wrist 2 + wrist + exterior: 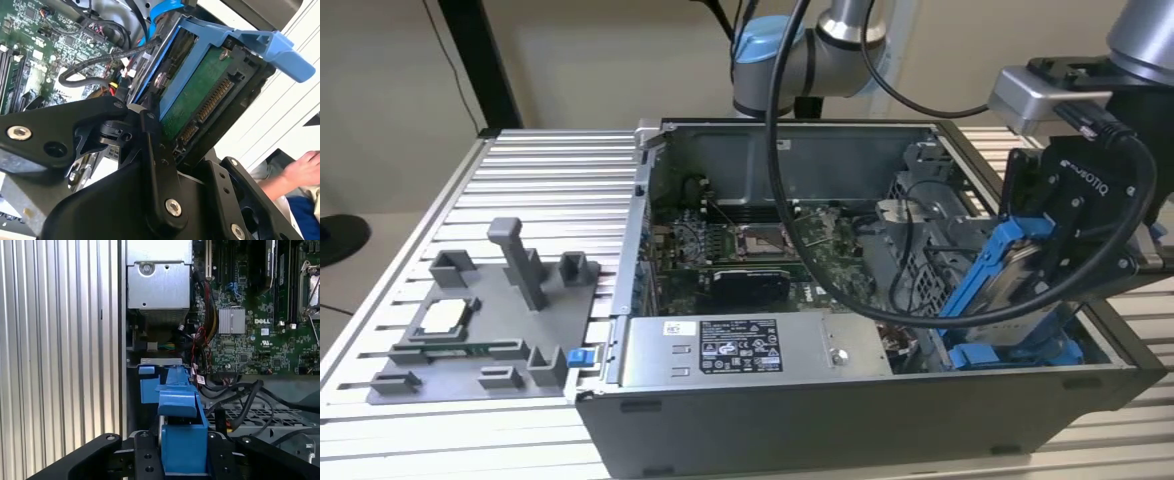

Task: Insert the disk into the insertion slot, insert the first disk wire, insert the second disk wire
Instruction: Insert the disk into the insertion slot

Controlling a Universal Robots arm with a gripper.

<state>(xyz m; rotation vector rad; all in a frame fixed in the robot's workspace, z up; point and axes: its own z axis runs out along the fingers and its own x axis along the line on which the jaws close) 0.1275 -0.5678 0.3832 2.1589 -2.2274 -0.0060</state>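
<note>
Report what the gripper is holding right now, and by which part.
The gripper holds the disk, clamped from both sides across its blue carrier frame near the connector end.

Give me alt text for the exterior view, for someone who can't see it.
A robot's black hand holds a blue-framed disk, tilted, over the end of an open computer case at the exterior view's right. A grey tray with posts sits on the slatted table at the exterior view's left.

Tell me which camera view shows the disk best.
The second wrist view: the disk is close, its green board and connector pins facing the camera. The exterior view shows the disk farther away, tilted; the first wrist view, its blue carrier edge-on.
</note>
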